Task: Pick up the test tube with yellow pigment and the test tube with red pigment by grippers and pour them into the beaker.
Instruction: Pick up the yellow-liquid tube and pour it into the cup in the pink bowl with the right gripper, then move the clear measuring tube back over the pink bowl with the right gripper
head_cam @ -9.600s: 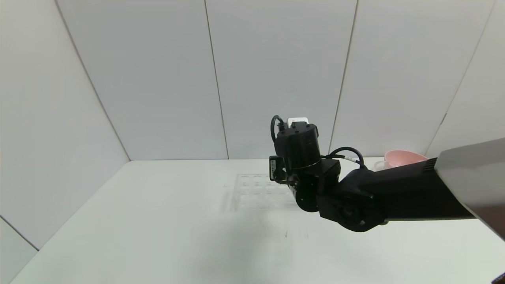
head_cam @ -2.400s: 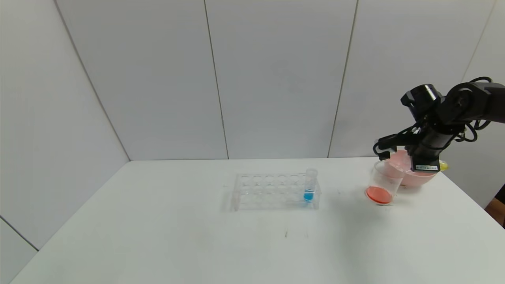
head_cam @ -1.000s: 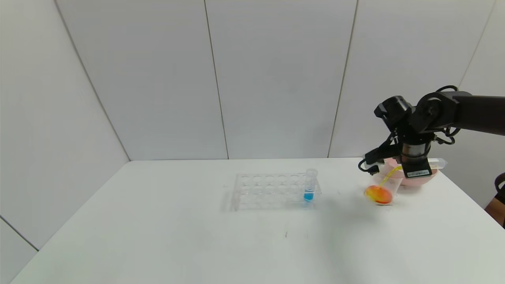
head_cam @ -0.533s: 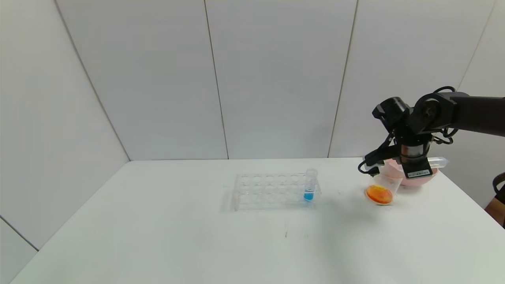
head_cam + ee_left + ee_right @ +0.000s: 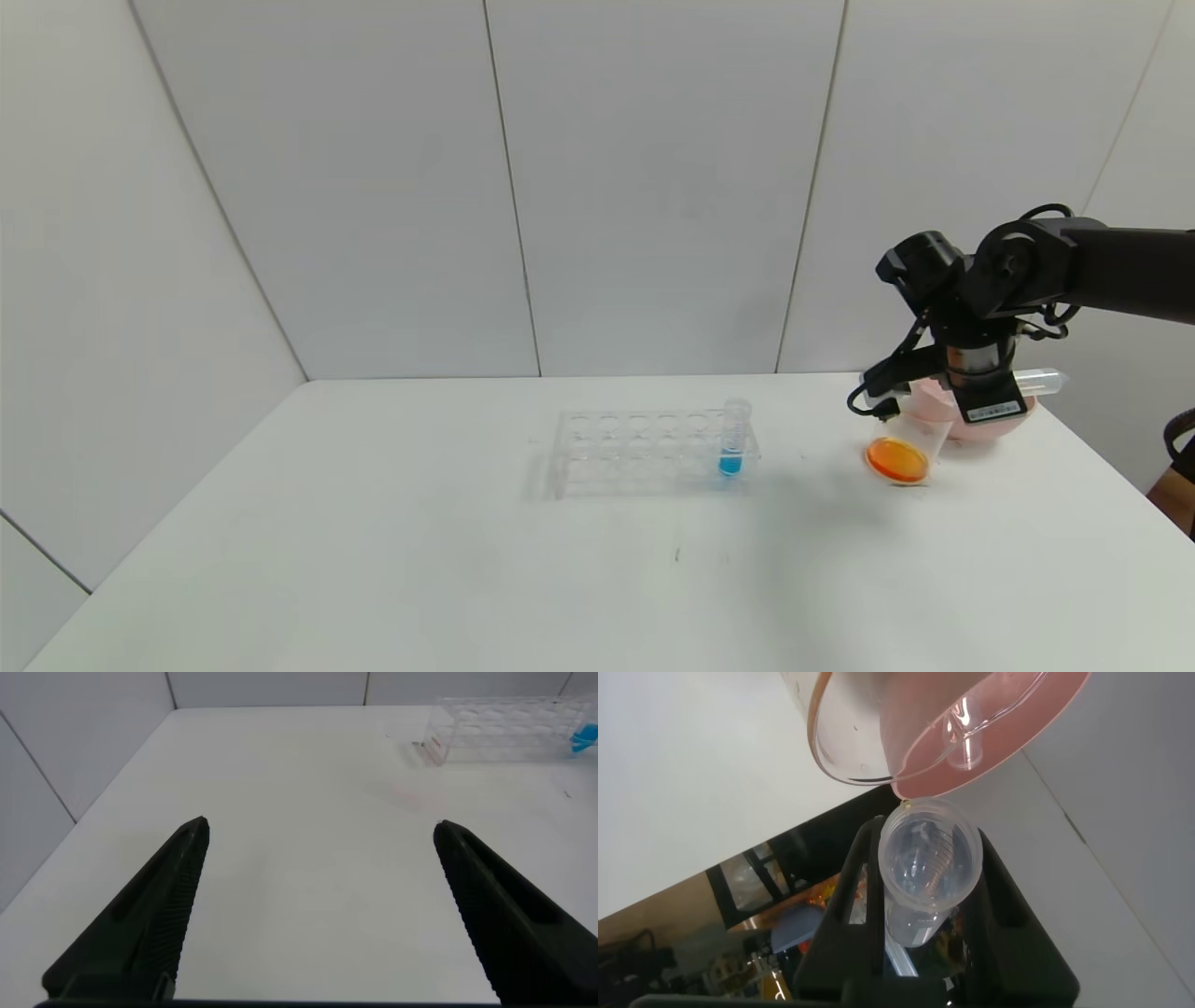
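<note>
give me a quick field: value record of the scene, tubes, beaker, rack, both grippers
right gripper: shut on an emptied tube, held sideways above the beaker
beaker: on the table, orange liquid in its bottom, beside the pink bowl
pink bowl: holds another tube
rack: one upright tube with blue liquid
left gripper: open, over bare table, holding nothing

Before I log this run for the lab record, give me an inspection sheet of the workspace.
Surface: white table, a few small dark specks.
Job's things: beaker holds orange liquid; test tube, looking emptied, held near level above it.
Clutter: clear rack with one blue-liquid tube; pink bowl behind the beaker.
Grippers: right gripper shut on the test tube, over the beaker; left gripper open, over bare table.
Cables: black loops on the right arm's wrist.
Surroundings: plain white wall panels.
</note>
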Tool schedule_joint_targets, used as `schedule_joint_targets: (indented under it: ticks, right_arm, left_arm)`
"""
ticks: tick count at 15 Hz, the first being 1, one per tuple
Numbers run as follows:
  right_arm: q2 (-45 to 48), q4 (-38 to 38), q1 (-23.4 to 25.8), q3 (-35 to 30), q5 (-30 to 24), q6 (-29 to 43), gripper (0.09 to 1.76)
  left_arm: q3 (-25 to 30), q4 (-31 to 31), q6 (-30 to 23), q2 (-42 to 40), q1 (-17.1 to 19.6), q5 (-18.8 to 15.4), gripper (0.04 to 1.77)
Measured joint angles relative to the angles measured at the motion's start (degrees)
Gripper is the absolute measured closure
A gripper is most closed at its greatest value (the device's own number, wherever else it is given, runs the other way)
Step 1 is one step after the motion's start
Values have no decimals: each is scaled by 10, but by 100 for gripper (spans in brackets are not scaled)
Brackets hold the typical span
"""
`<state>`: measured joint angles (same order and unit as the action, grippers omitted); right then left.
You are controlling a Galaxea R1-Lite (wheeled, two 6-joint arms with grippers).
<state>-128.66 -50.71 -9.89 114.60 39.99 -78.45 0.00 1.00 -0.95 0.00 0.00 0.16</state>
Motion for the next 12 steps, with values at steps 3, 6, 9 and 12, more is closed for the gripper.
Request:
schedule_joint_targets:
  ticks: [3,6,9,12]
  right_arm:
    - [0,-2,0,0,0,0,132]
    - [0,-2,0,0,0,1,132]
    - [5,-3,2,0,-3,5,132]
    - [28,-3,19,-7,-93,16,132]
  left_arm:
    - [0,0,0,0,0,0,9]
    - [0,0,0,0,0,0,9]
    - [0,0,0,0,0,0,9]
    - [0,0,0,0,0,0,9]
